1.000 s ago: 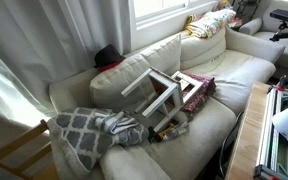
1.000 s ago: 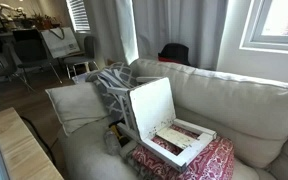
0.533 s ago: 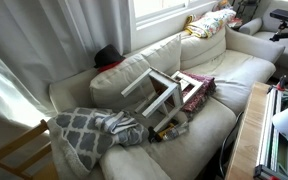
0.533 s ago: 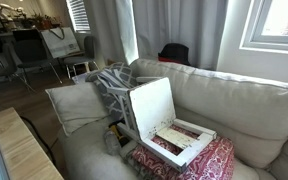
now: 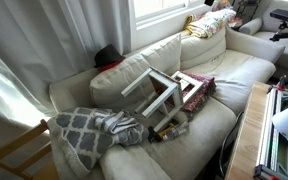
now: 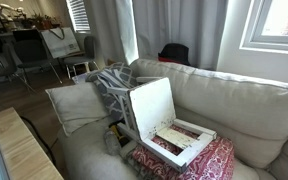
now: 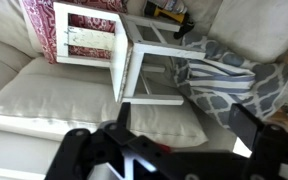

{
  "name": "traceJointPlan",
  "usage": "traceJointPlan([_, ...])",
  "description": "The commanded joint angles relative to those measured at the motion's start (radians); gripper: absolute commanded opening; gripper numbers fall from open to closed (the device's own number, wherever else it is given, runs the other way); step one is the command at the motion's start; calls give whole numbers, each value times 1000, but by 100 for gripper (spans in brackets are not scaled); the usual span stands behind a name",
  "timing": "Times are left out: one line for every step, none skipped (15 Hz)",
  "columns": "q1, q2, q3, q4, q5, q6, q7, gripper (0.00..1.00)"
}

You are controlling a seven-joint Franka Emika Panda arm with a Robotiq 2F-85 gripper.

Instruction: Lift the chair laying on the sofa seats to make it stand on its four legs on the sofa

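the chair [image 6: 149, 105] lies tipped on the sofa [image 6: 239, 100], nothing done yet; above the sofa our gripper [image 7: 162, 135] hangs, fingers [image 7: 69, 155] spread, empty.

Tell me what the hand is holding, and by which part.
Nothing. The hand is open above the sofa, clear of the tipped-over white chair.

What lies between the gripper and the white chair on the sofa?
Only bare cream back cushion of the sofa; the wrist view shows nothing else between the open gripper and the chair.
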Motion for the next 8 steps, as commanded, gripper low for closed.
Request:
traceJointPlan([-96,148,-61,-28,-39,108,64,100])
traceJointPlan([-120,196,-83,-30,-44,153,70,100])
traceJointPlan([-134,246,-111,-34,-35,194,59,100])
traceJointPlan([-157,300,-128,-31,-46,226,59,100])
traceJointPlan([-174,354,-149,-29,-45,266,58,100])
traceJointPlan([-190,413,-170,-20,-47,308,55,100])
traceJointPlan([-204,461,-183,-6,-51,335,68,100])
traceJointPlan([-217,502,-192,-1,-54,375,96,100])
